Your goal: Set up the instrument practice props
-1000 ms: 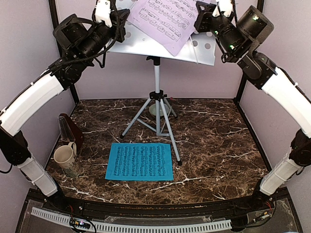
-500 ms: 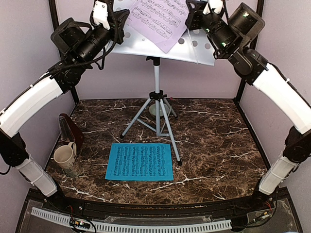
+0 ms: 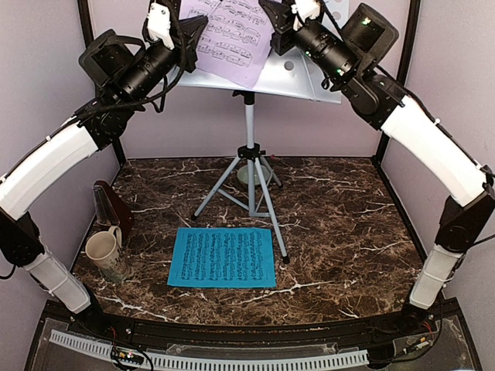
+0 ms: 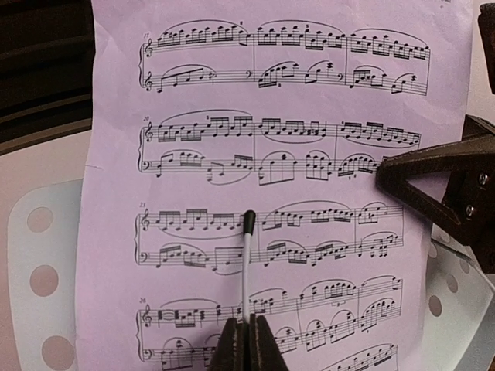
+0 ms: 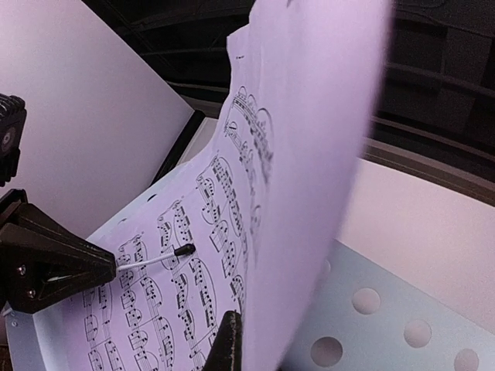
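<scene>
The silver tripod music stand (image 3: 249,154) stands at the back centre, with its perforated grey tray (image 3: 309,77) at the top. The lilac sheet (image 3: 232,35) lies against the tray. My right gripper (image 3: 276,32) is shut on the sheet's right edge, which curls up in the right wrist view (image 5: 309,154). My left gripper (image 4: 247,323) is shut on a thin white stick with a black tip (image 4: 247,255), and the tip rests on the lilac sheet (image 4: 255,108). The bright-blue sheet (image 3: 223,256) lies flat on the table in front of the stand. The dark-brown metronome (image 3: 110,205) stands at the left.
A cream mug (image 3: 104,252) stands just in front of the metronome. A small pale-green bowl (image 3: 244,175) sits behind the tripod legs. Lilac walls and black frame posts close in the marble table (image 3: 348,224) on three sides.
My right gripper has moved left across the tray, carrying the lilac sheet with it toward the left gripper. The left arm has barely shifted.
</scene>
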